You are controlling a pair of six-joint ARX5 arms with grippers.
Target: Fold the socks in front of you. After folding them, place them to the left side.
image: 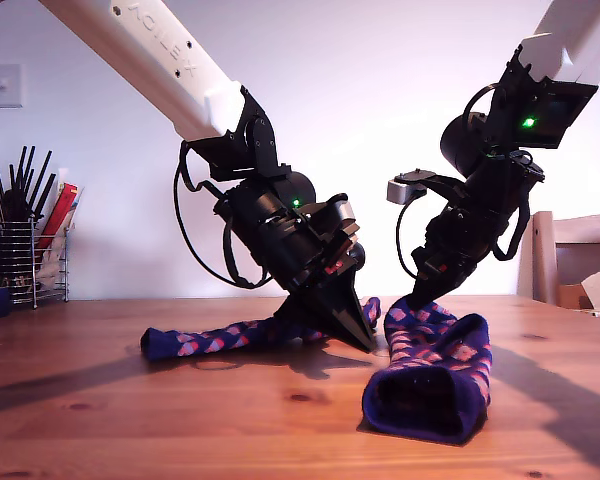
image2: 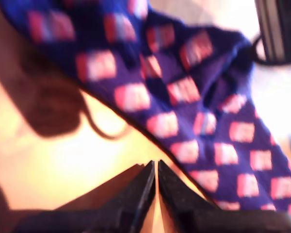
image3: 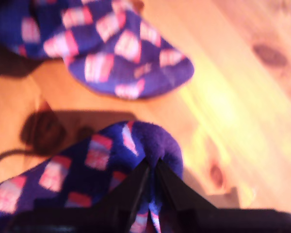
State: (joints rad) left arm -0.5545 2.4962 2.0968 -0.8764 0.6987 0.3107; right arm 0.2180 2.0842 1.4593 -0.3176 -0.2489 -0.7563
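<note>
Resting on a knotty wooden table (image: 100, 400) before a white wall (image: 400, 60), first claw (image2: 156, 167) pressed together empty, second claw (image3: 153, 167) pinching a sock (image3: 87, 165).

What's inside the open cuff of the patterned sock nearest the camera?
The navy knit sock with pink diamonds gapes toward the exterior camera. Only its dark inner fabric shows; nothing is visibly tucked inside, though the deeper part stays in shadow.

Bright backlight, blurred overexposed wrist views, soft shadows.
</note>
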